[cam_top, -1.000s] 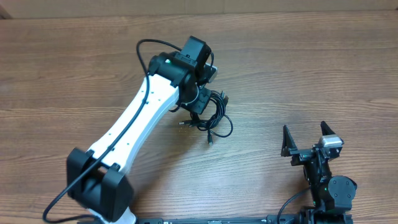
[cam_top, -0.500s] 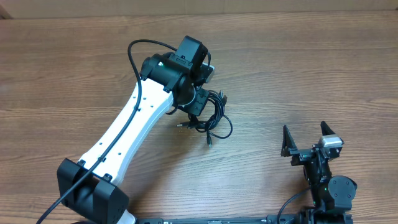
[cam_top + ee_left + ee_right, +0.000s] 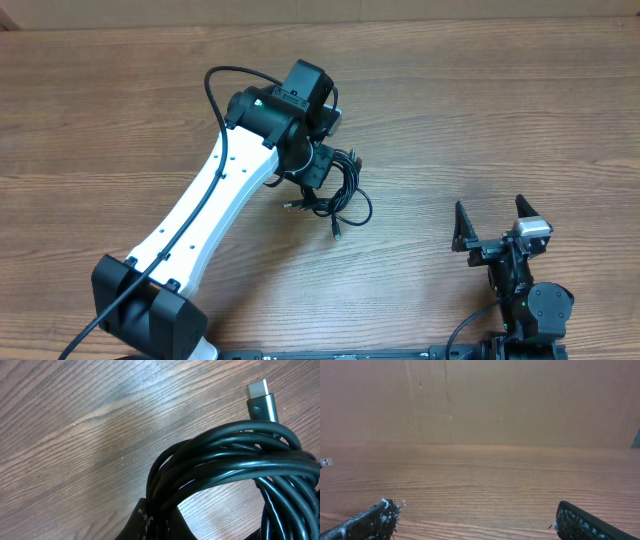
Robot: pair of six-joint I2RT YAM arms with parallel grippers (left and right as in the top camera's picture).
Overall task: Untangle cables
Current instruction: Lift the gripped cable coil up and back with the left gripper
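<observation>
The cables (image 3: 343,192) are a bunch of thin black cords in loose loops near the middle of the table. My left gripper (image 3: 318,166) sits over the bunch's left side. In the left wrist view its jaws (image 3: 161,525) are shut on several strands of the cables (image 3: 230,455), and a plug tip (image 3: 260,395) sticks out at the upper right. Near the front right edge my right gripper (image 3: 489,206) rests far from the bunch. It is open in the right wrist view (image 3: 477,522), with only bare wood between its fingers (image 3: 376,519).
The wooden table (image 3: 500,110) runs in all directions around the bunch. A brown wall (image 3: 520,400) closes the far side in the right wrist view. A small plug end (image 3: 326,462) shows at that view's left edge.
The left arm has shifted a little to the left, carrying the held cable bunch slightly with it. The right arm has stayed still.
</observation>
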